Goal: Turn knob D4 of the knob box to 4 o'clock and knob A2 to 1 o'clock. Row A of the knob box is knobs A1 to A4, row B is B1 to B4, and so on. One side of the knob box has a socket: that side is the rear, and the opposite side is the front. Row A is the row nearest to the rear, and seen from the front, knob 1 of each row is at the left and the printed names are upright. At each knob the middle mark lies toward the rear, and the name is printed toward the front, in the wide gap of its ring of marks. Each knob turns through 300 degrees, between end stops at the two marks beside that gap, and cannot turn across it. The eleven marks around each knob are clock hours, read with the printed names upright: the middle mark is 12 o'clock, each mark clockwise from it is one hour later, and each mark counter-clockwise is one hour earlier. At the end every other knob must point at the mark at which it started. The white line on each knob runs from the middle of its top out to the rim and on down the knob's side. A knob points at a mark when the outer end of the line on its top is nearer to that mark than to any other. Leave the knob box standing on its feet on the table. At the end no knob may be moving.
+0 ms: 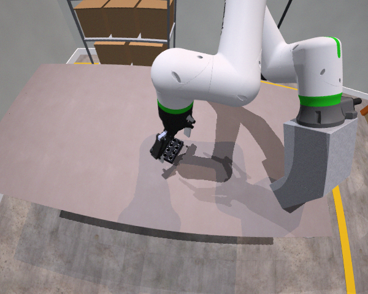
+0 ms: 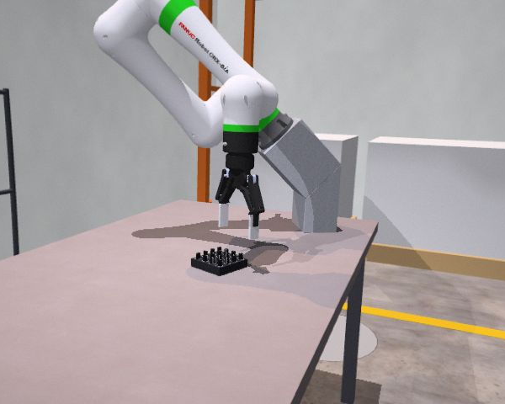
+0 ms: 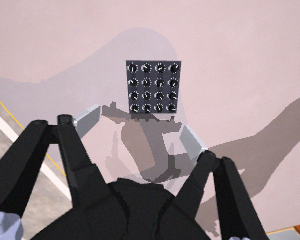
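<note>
Under the wide-open gripper (image 2: 238, 225), knob box (image 2: 219, 259), markings illegible.

The knob box (image 2: 219, 261) stands on the table (image 2: 114, 313), near its middle; the gripper (image 2: 237, 228) hangs above and just behind it, spread wide; the robot's base (image 2: 313, 191) lies farther right.
</note>
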Controlling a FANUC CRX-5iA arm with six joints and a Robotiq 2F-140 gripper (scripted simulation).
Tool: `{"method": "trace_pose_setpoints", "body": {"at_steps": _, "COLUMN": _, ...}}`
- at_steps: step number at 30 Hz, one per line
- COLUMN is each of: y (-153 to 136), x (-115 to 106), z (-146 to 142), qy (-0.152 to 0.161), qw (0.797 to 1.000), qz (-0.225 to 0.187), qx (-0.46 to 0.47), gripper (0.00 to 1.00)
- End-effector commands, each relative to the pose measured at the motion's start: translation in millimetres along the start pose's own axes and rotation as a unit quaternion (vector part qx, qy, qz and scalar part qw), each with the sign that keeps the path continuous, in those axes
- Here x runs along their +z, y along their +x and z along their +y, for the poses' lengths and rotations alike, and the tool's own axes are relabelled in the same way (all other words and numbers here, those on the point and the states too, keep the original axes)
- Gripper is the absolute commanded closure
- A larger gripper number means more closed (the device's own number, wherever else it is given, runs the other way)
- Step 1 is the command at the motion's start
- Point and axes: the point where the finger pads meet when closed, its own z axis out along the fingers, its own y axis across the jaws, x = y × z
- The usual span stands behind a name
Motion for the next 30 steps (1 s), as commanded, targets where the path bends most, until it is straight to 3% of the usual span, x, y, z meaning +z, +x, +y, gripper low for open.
{"method": "trace_pose_setpoints", "body": {"at_steps": 1, "y": 0, "x": 0, "z": 0, "qy": 0.000, "qw": 1.000, "qz": 0.000, "qx": 0.000, "gripper": 0.00}}
{"method": "trace_pose_setpoints", "body": {"at_steps": 18, "y": -2, "x": 0, "z": 0, "qy": 0.000, "qw": 1.000, "qz": 0.000, "qx": 0.000, "gripper": 0.00}}
{"method": "trace_pose_setpoints", "body": {"at_steps": 30, "y": -20, "x": 0, "z": 5, "qy": 0.000, "qw": 1.000, "qz": 0.000, "qx": 0.000, "gripper": 0.00}}
